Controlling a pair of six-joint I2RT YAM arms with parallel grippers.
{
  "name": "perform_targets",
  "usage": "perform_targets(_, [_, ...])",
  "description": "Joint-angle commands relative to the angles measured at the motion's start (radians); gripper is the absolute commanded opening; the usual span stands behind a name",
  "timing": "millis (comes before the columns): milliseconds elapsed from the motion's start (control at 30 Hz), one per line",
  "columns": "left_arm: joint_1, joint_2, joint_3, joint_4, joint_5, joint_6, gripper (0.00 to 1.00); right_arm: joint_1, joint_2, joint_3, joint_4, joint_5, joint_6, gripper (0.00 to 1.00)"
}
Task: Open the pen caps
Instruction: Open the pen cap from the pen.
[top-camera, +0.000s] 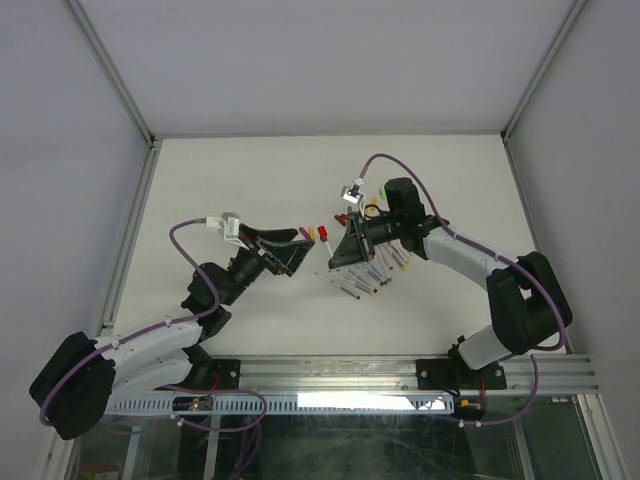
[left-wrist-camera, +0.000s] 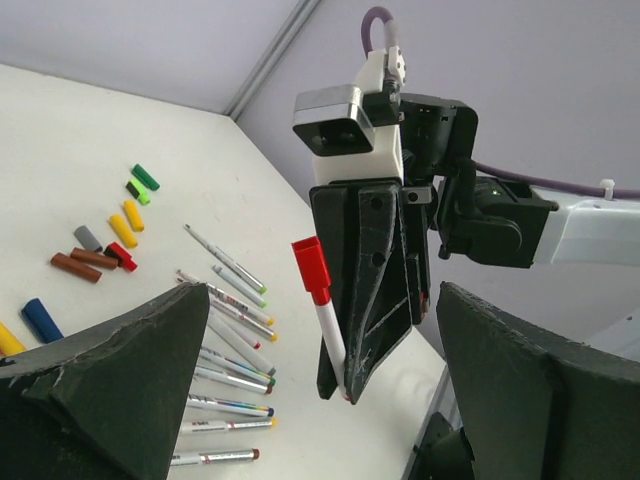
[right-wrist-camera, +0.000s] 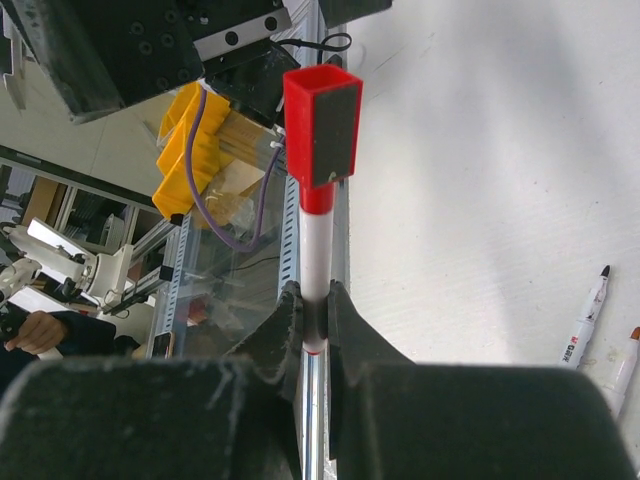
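Observation:
My right gripper (right-wrist-camera: 315, 300) is shut on the lower end of a white pen barrel (right-wrist-camera: 316, 250). The pen stands upright above the table, and its red pen cap (right-wrist-camera: 322, 125) is still on its top. In the left wrist view the same red cap (left-wrist-camera: 311, 265) sits just beyond my left gripper (left-wrist-camera: 320, 300), which is wide open and holds nothing. From above, the left gripper (top-camera: 303, 250) faces the right gripper (top-camera: 335, 262) at mid-table. Several loose pen caps (left-wrist-camera: 100, 245) lie in a group on the table, among them green, yellow, red, brown and blue ones.
Several uncapped pens (left-wrist-camera: 230, 340) lie fanned on the white table (top-camera: 250, 180) under the right arm. A metal rail (top-camera: 400, 372) runs along the near edge. Grey walls enclose the table on the left, right and far sides.

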Motion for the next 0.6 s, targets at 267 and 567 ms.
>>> perform_targets(267, [0.111, 0.128, 0.050, 0.212, 0.266, -0.140, 0.99, -0.014, -0.004, 0.047, -0.017, -0.038, -0.037, 0.00])
perform_targets(567, [0.134, 0.225, 0.080, 0.280, 0.308, -0.208, 0.99, -0.019, -0.001, 0.050, -0.024, -0.040, -0.040, 0.00])
